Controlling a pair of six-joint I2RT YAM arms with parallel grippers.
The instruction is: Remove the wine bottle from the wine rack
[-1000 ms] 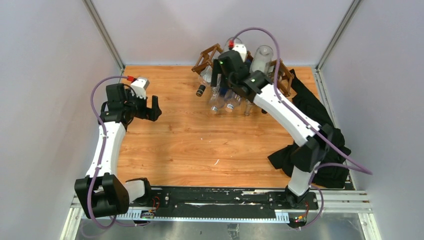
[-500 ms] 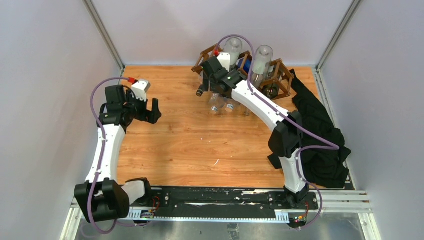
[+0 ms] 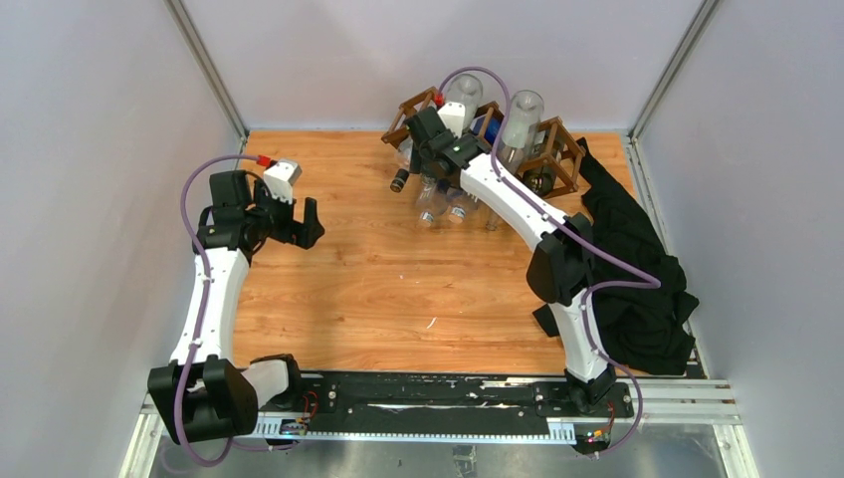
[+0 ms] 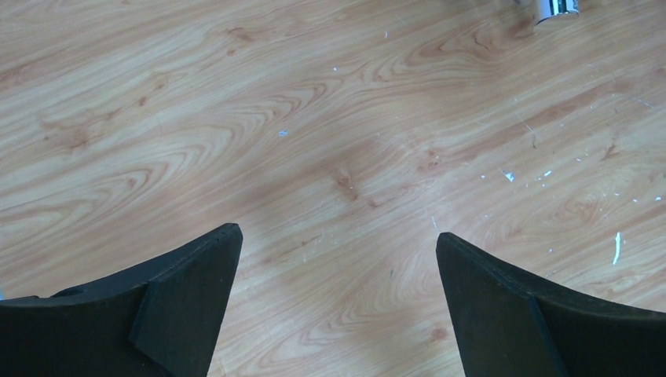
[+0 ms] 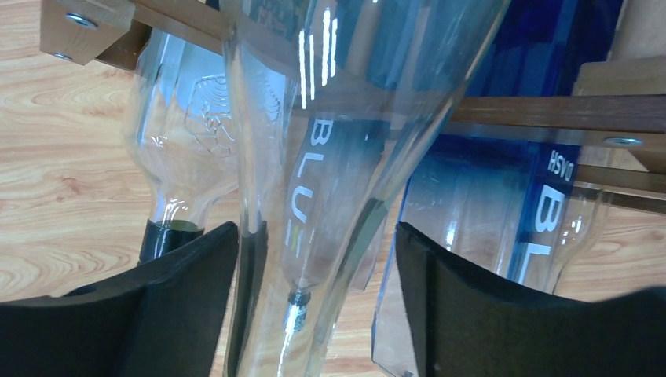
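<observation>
The brown wooden wine rack (image 3: 559, 149) stands at the table's back edge, with several bottles lying in its cells, necks toward me. My right gripper (image 3: 426, 151) has reached into its left end. In the right wrist view a clear wine bottle (image 5: 330, 149) tapers down between the fingers of my right gripper (image 5: 316, 236). The left finger (image 5: 188, 298) lies against the glass and the right finger (image 5: 471, 306) stands a little off it, so the gripper is open around the bottle. A rack slat (image 5: 550, 110) crosses behind. My left gripper (image 3: 305, 221) hangs open over bare wood, with nothing between the fingers of that gripper (image 4: 338, 243).
A dark-capped clear bottle (image 5: 184, 149) sits left of the fingers and a blue bottle (image 5: 503, 181) sits right of them. Two bottle bases (image 3: 523, 108) stick up from the rack top. A black cloth (image 3: 637, 269) lies along the right side. A silvery bottle cap (image 4: 556, 8) shows far ahead of the left gripper.
The right arm has swung left and pushed deeper into the rack's left end. Its jaws have narrowed around the clear bottle. The left arm has stayed put.
</observation>
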